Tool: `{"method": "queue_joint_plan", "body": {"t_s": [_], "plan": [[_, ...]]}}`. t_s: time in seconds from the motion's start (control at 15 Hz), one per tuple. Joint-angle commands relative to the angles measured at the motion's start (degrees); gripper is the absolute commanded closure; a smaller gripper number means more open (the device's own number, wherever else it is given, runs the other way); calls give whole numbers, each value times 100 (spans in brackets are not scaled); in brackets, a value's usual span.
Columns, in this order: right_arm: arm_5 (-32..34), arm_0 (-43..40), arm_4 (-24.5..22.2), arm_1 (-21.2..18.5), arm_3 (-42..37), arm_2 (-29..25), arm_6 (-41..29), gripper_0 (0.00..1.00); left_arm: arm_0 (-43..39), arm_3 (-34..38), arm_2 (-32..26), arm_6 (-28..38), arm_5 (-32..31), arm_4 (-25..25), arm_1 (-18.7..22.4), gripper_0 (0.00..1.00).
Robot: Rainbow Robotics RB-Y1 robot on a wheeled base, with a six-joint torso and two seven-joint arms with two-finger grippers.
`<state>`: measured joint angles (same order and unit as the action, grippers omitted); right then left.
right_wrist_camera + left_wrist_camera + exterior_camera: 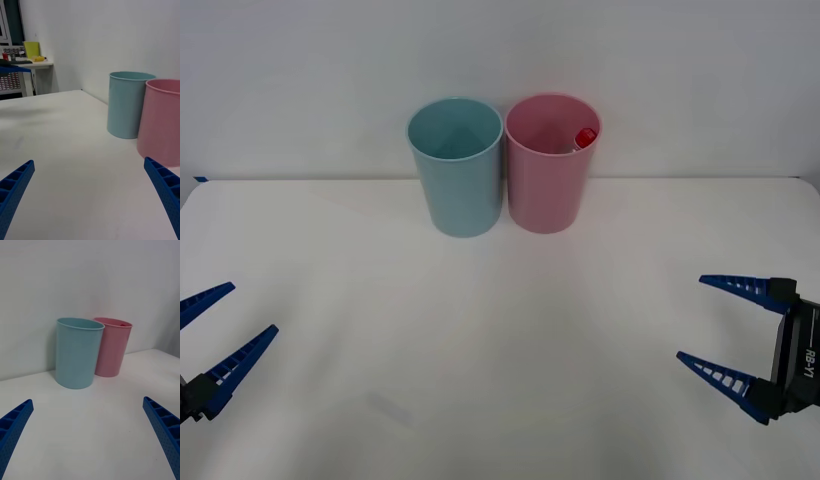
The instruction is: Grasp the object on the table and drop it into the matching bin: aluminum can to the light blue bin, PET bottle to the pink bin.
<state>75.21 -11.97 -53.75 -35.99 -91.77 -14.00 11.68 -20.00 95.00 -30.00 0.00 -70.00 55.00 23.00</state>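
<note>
One wide white table (500, 340) carries two tall round plastic bins, touching: a light blue bin (456, 165) just left of the pink bin (550, 170). One small clear PET bottle (583, 139), red-capped, lies inside the pink bin; likely light, slick, best gripped mid-body. Nearer than the pink bin, left gripper (215, 335) and right gripper (732, 335) hang with jaws spread, empty.

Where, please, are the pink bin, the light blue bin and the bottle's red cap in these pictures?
pink bin (546, 190), front view, on its outer wall.
light blue bin (464, 195), front view, on its outer wall.
red cap (585, 138), front view, on the cap, inside the pink bin near its rim.
</note>
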Motion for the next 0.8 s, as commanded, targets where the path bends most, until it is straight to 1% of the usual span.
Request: {"method": "queue_joint_plan", "body": {"t_s": [0.07, 0.33, 0.47, 0.8], "plan": [[-59, -403, -4, 75, -316, -173, -87, 0, 0, 0, 0, 0, 0, 0, 0, 0], [-164, -843, -4, 75, -746, -393, -201, 0, 0, 0, 0, 0, 0, 0, 0, 0], [-173, -930, -188, 75, -808, -428, -227, 0, 0, 0, 0, 0, 0, 0, 0, 0], [-173, -930, -188, 75, -808, -428, -227, 0, 0, 0, 0, 0, 0, 0, 0, 0]]}}
